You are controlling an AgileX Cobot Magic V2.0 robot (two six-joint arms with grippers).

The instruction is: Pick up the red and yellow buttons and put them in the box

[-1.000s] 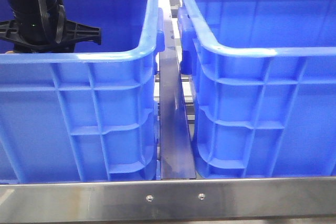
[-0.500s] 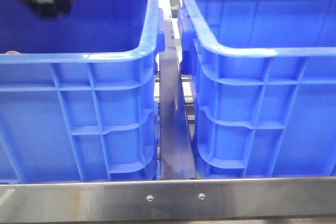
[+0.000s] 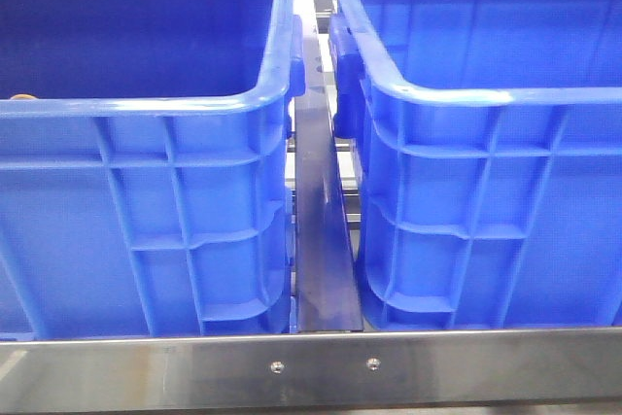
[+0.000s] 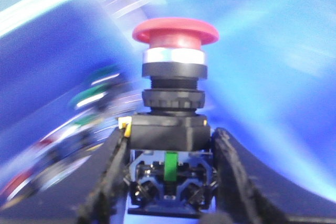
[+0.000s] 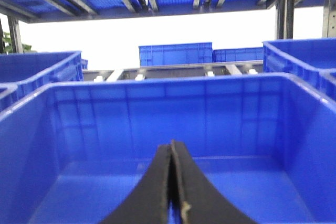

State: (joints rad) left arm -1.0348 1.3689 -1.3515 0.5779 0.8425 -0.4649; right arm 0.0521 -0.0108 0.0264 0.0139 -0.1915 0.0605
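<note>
The left hand (image 4: pixel 169 182) holds the red button (image 4: pixel 175 31) by its black body, one dark finger (image 4: pixel 107 177) pressed on each side of the lower block. The button stands upright between the fingers, its glossy red domed cap above a silver ring and black collars, with a blue-and-green contact block low down between the fingertips. Behind the hand everything is a blur of blue, with smeared green and red streaks off to one side; what those streaks are cannot be told.

The right hand (image 5: pixel 171 192) is pressed closed, its two black fingers meeting edge to edge with nothing between them. Just beyond its fingertips lies the bare inside of a blue box (image 5: pixel 168 124), and more blue crates (image 5: pixel 176 54) sit on metal racking farther off.

In the front view neither hand shows. Two large blue crates stand side by side on a metal frame (image 3: pixel 311 366), the left crate (image 3: pixel 146 201) and the right crate (image 3: pixel 486 191) parted by a narrow metal strip (image 3: pixel 321 240). A small orange-tan edge (image 3: pixel 21 97) peeks over the near rim of the left crate; whether it is the yellow button cannot be told.
</note>
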